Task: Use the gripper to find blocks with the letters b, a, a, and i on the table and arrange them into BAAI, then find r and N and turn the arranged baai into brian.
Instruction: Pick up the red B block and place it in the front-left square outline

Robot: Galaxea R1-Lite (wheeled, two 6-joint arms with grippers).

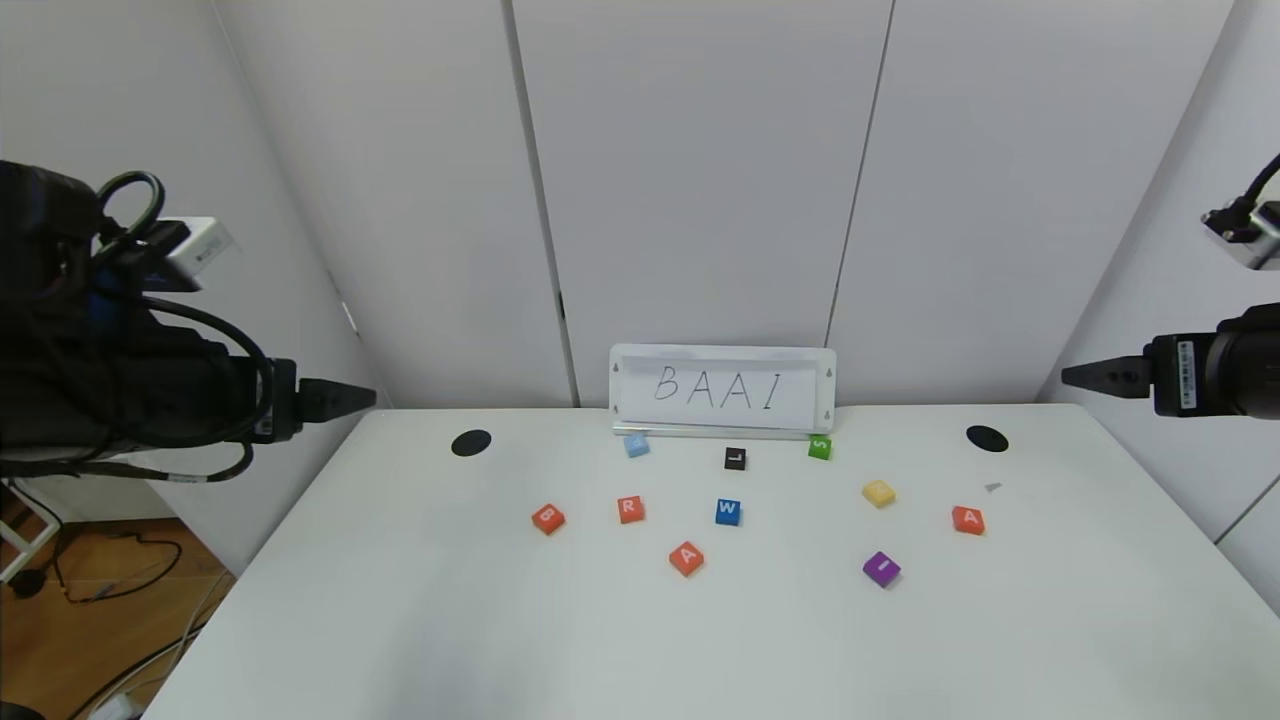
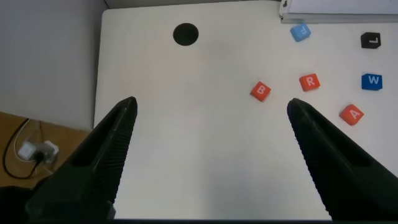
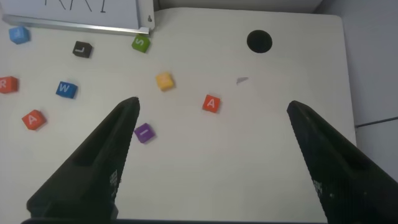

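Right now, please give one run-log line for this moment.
stage: not started | blocks: scattered on table | left gripper: open, raised | right gripper: open, raised

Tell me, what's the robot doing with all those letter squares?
Nothing is being held yet. The left gripper and right gripper both hang open above the table's side edges. The tiles lie scattered: B, R, an A, the I, another A and a yellow tile. A sign at the back reads BAAI, but no word is built yet.
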